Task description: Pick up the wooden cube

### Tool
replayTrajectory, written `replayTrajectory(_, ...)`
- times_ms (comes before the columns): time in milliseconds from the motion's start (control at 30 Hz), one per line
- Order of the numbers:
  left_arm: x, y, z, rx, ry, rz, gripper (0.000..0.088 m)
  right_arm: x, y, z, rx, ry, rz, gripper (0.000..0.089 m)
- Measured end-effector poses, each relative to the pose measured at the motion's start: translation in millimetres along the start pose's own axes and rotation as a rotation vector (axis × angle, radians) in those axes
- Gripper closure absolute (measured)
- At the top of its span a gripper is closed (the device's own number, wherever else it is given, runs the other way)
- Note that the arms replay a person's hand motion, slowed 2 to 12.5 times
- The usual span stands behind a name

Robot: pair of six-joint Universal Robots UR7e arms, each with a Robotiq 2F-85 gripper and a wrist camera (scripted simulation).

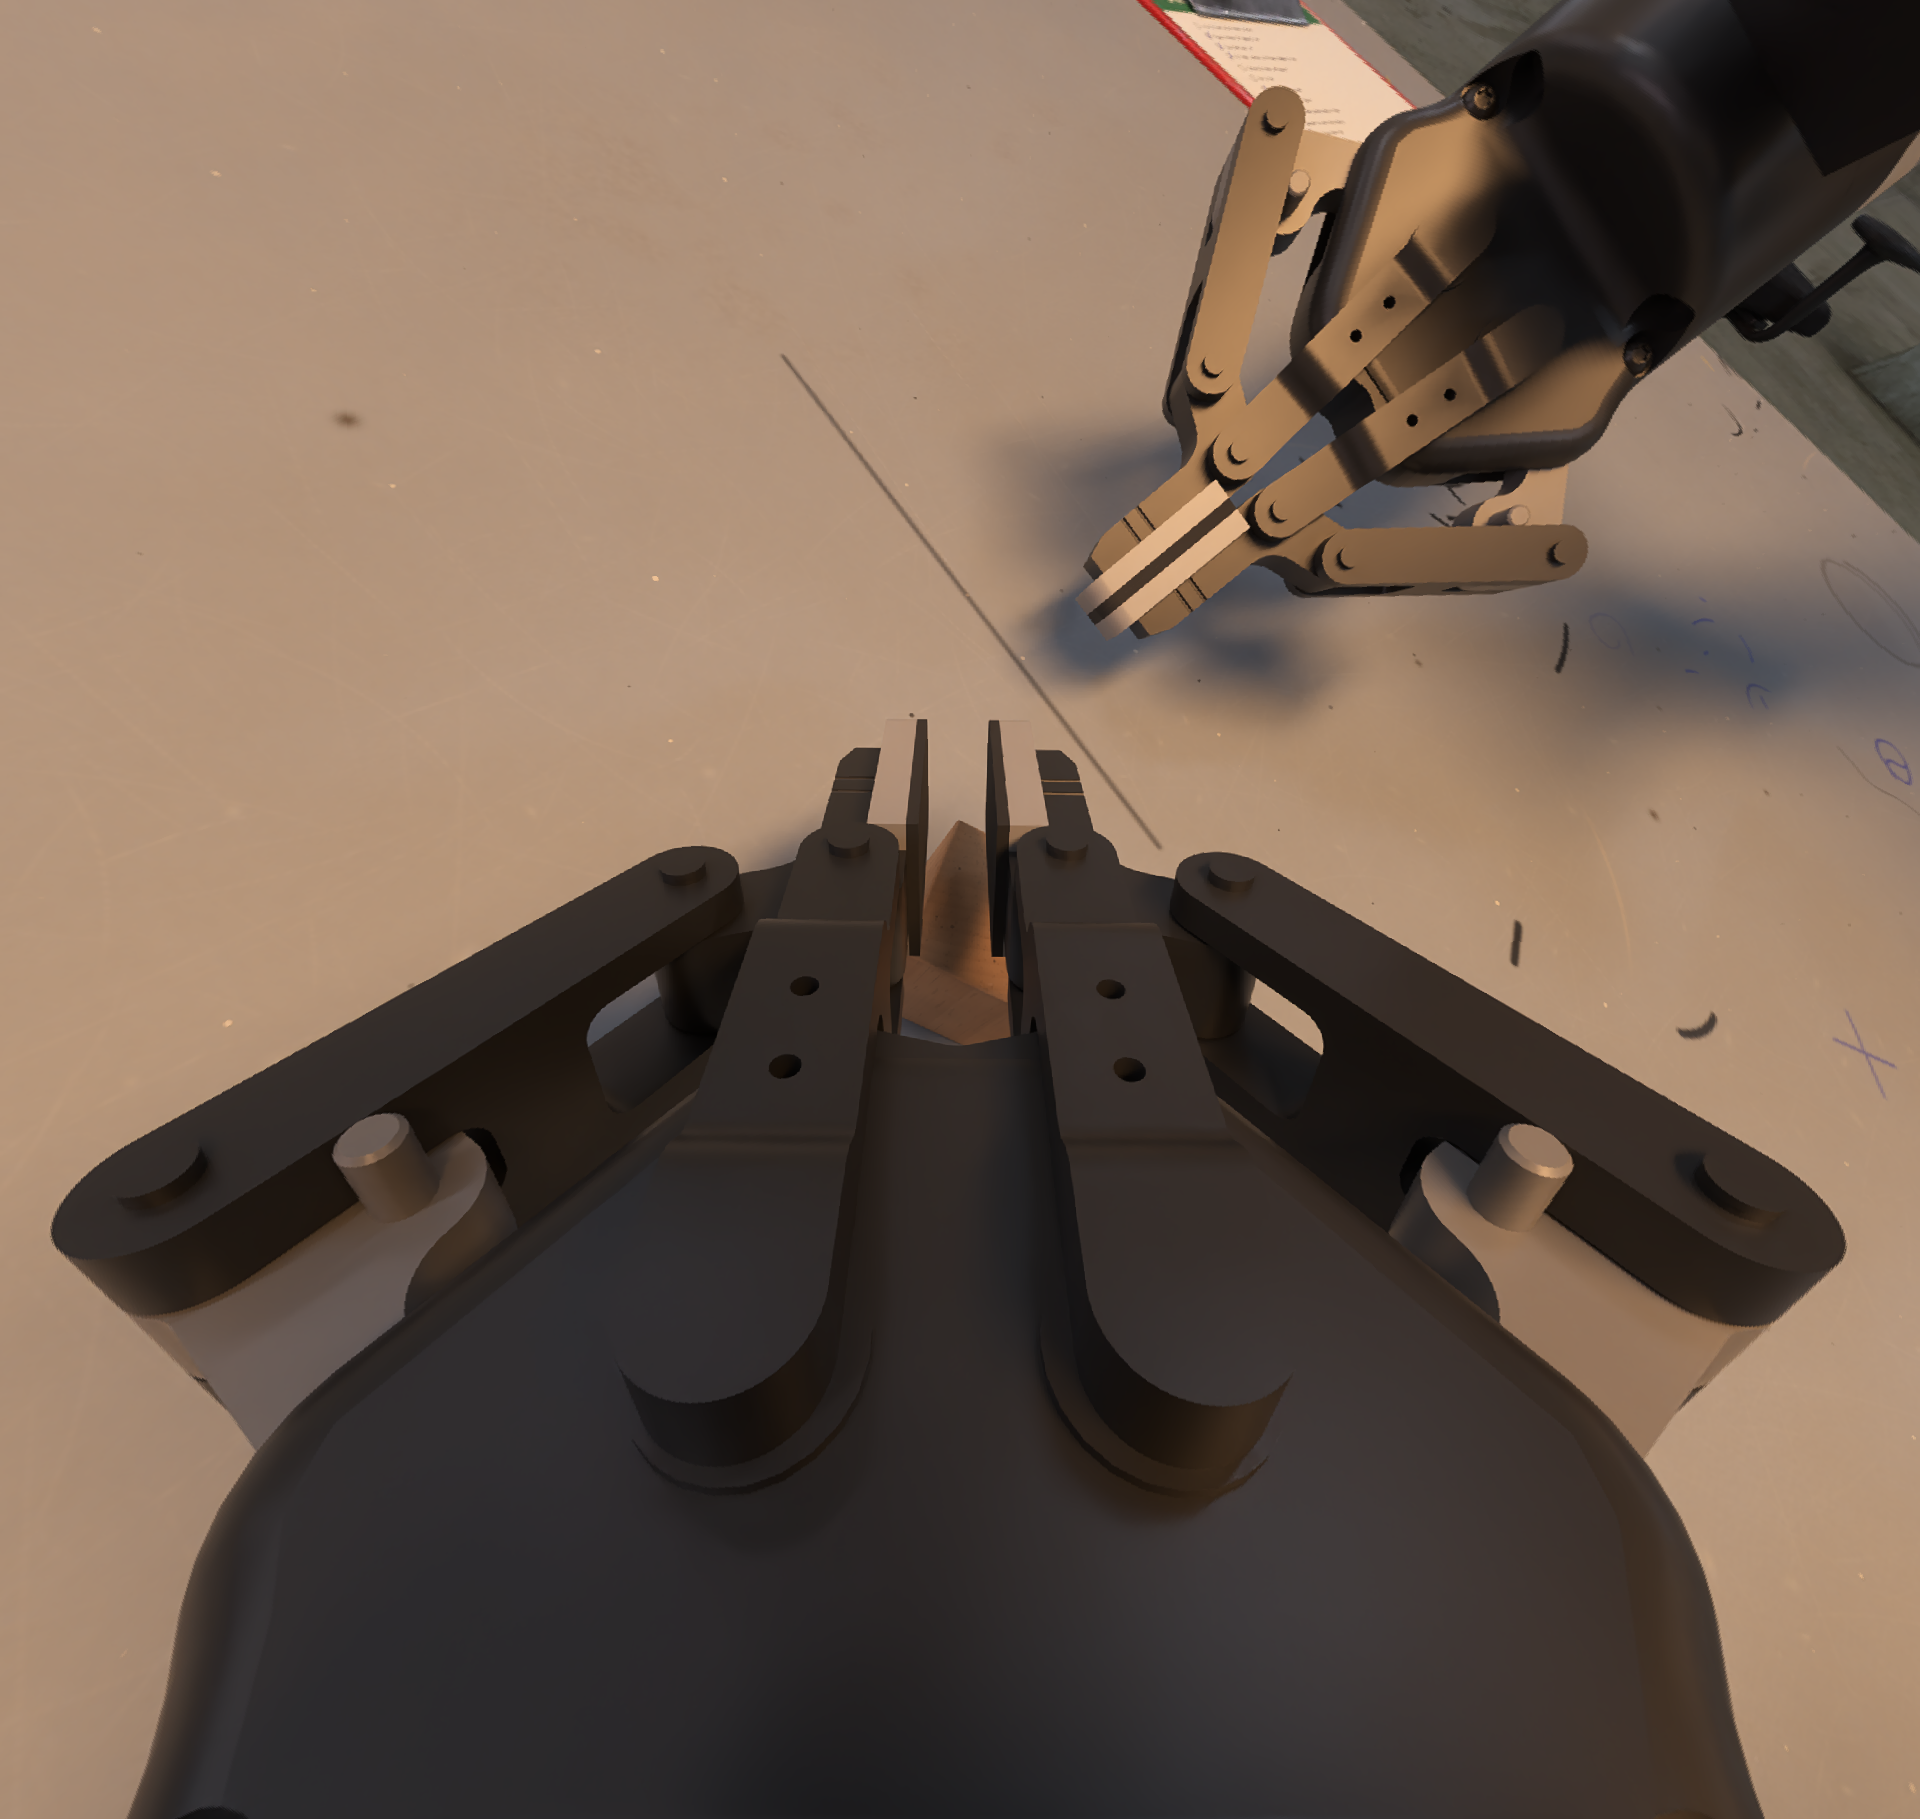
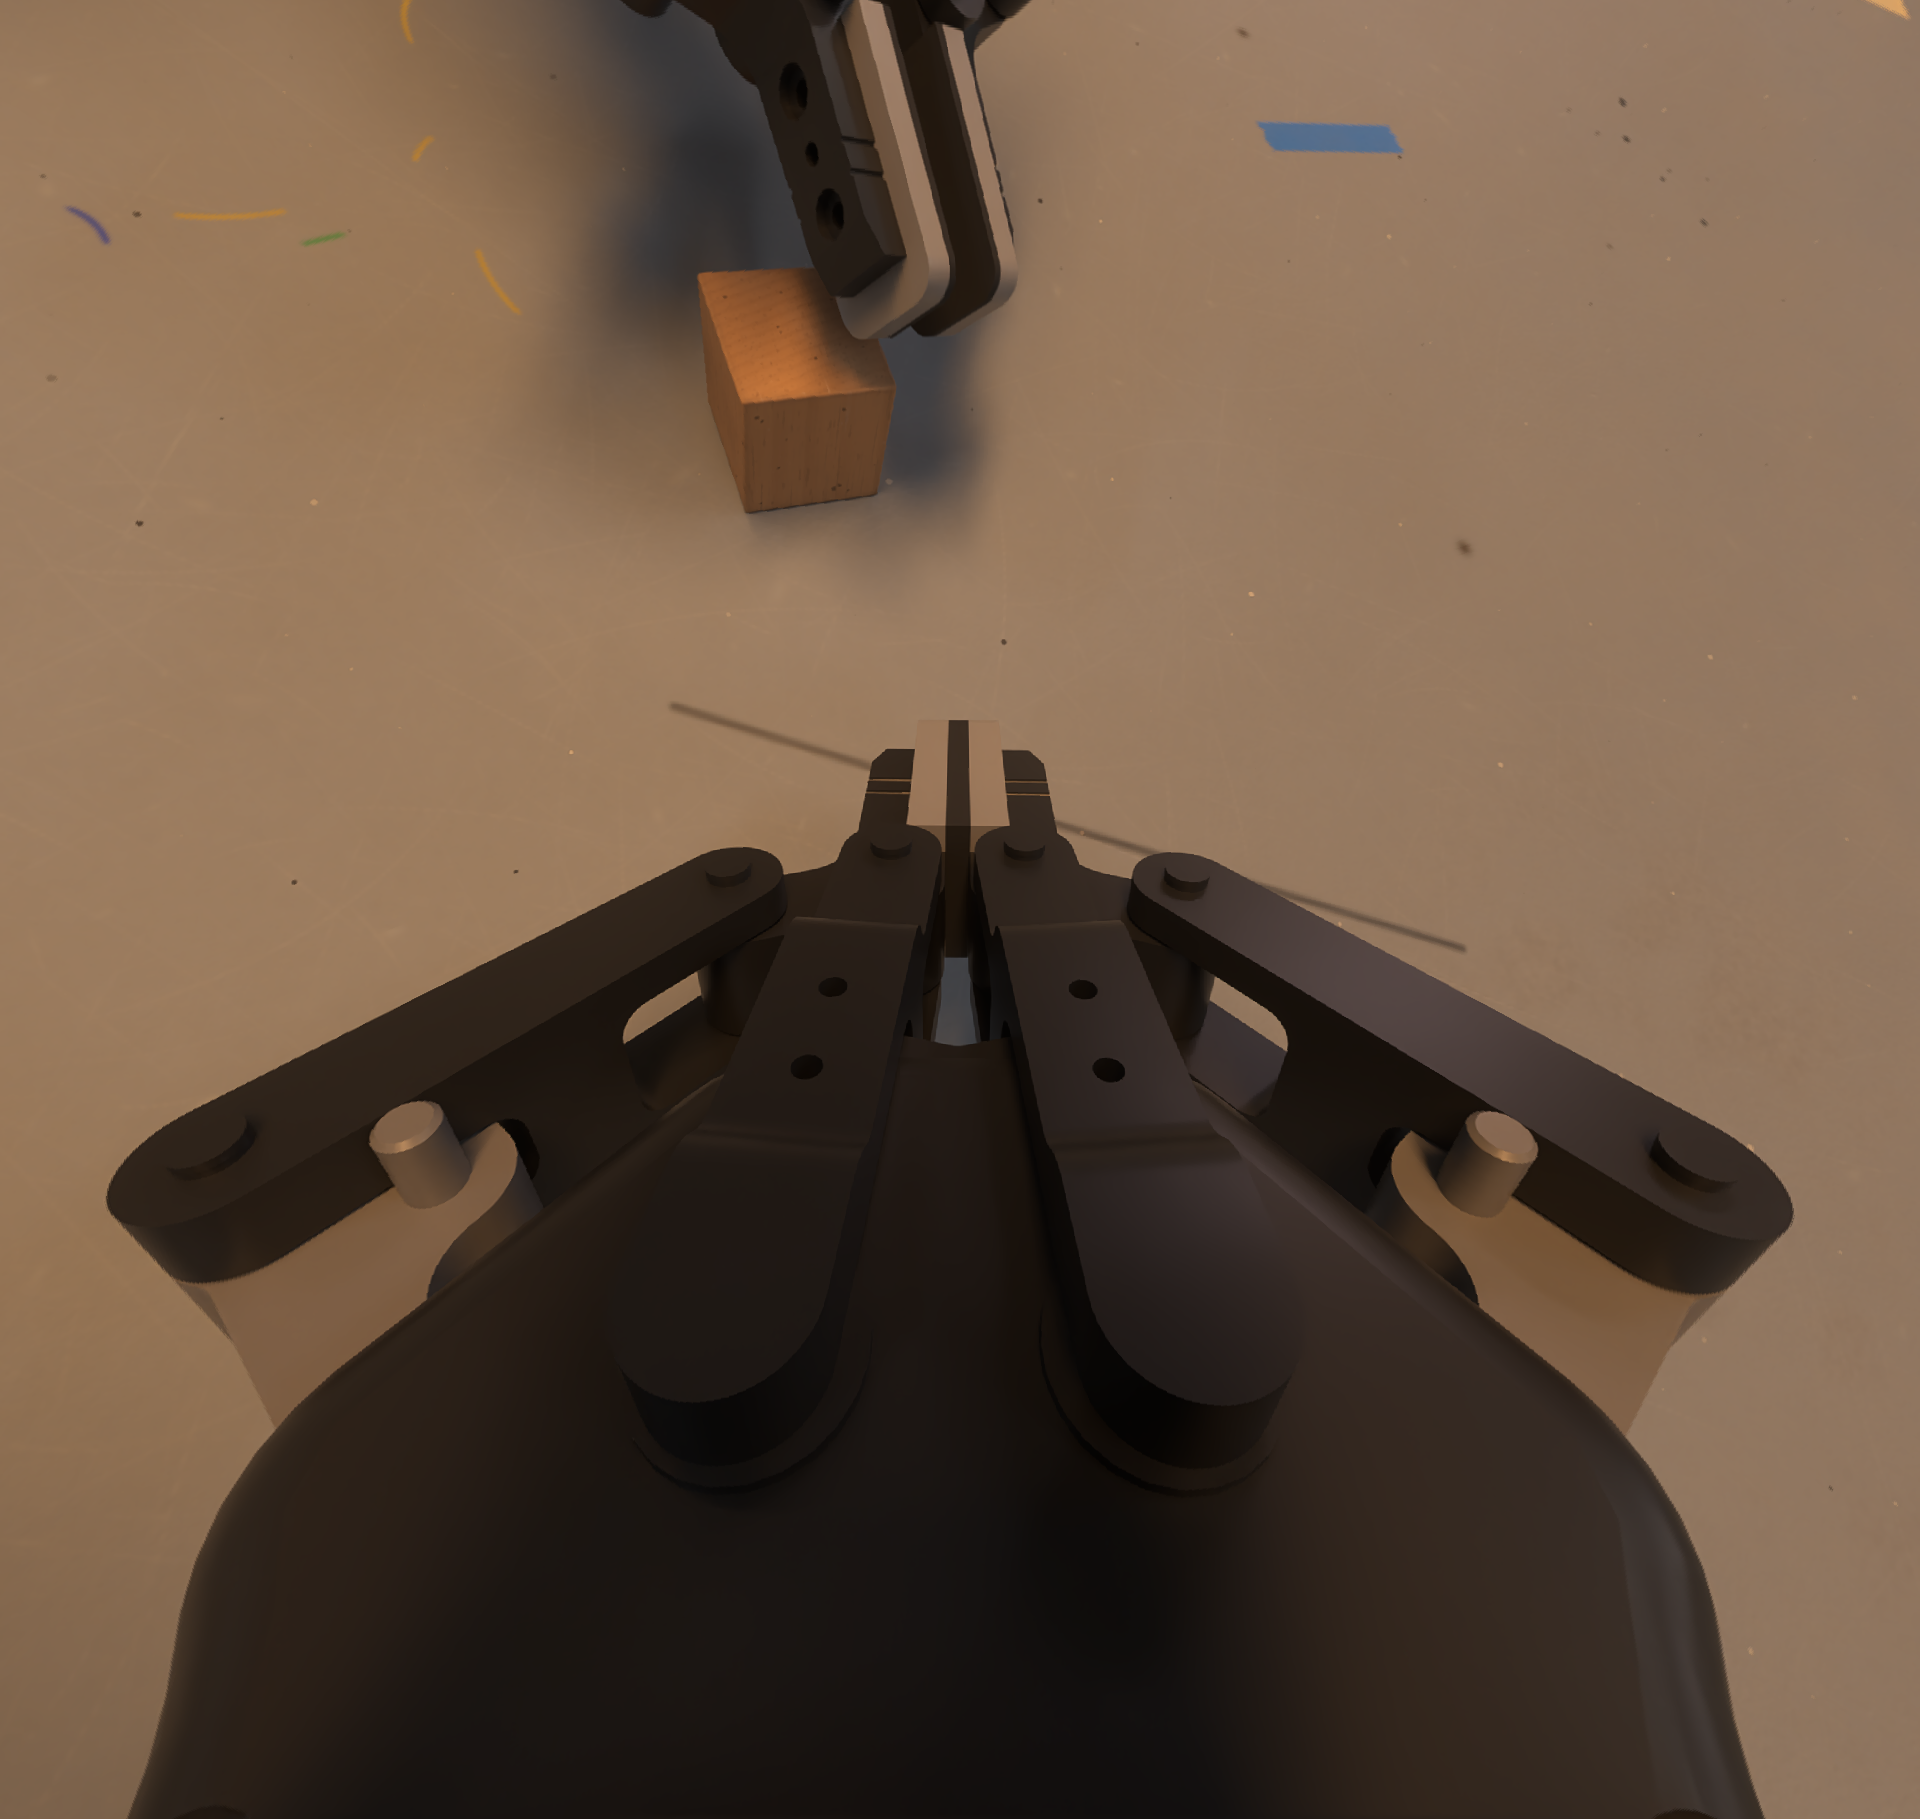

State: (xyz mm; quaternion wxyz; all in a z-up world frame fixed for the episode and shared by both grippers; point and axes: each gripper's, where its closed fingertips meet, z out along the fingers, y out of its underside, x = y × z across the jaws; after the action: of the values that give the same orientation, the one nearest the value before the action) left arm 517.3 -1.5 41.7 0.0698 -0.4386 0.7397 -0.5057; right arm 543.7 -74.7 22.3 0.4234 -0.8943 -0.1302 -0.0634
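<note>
Broadly, a tan tabletop (image 2: 1455,522) with scattered pen scribbles fills both views. The left gripper (image 1: 956,730) reaches down over it with its two fingers drawn close, a narrow gap left between the pads. In the right wrist view the left gripper's (image 2: 925,315) tips sit at the top far corner of the cube. Whether the pads pinch that corner or only hang beside it cannot be told.

The right gripper (image 2: 958,730) hovers near the table with its pads all but together, only a thin dark slit between them, and nothing in it. From the left wrist view it (image 1: 1117,616) stands ahead and to the right of the left gripper.

A red-edged clipboard with a metal clip (image 1: 1278,44) lies beyond the right gripper.

The light-brown wooden cube (image 2: 800,419) rests on the table ahead of the right gripper. In the left wrist view it (image 1: 956,928) shows through the finger gap.

A blue tape strip (image 2: 1330,138) lies ahead-right. A thin dark line (image 2: 1351,917) passes beneath the right fingertips.
</note>
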Motion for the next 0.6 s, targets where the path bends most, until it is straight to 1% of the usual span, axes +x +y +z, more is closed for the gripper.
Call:
replayTrajectory(67,-0.2,-1.0,-3.3,0.003,-0.005,0.005,0.0774,1.3,-0.8,-0.9,0.004,0.004,0.001,0.0893)
replayTrajectory(167,1.7,-2.6,-9.1,0.007,-0.009,0.026,0.0739,2.8,-0.9,-1.7,0.006,0.008,0.002,0.0893)
replayTrajectory(300,5.9,-3.1,-17.5,0.001,-0.025,0.103,0.0704,3.0,-0.3,-1.8,0.007,0.005,0.006,0.0893)
replayTrajectory(400,9.3,-1.4,-23.2,-0.015,-0.049,0.199,0.0687,2.6,0.2,-1.5,0.007,0.004,0.006,0.0893)
replayTrajectory(467,11.2,2.0,-25.5,-0.039,-0.076,0.283,0.0658,2.2,0.3,-1.2,0.006,0.003,0.004,0.0893)
replayTrajectory(600,4.7,9.9,-29.3,-0.107,-0.155,0.472,0.06,1.2,0.2,-0.5,0.006,0.002,0.001,0.0893)
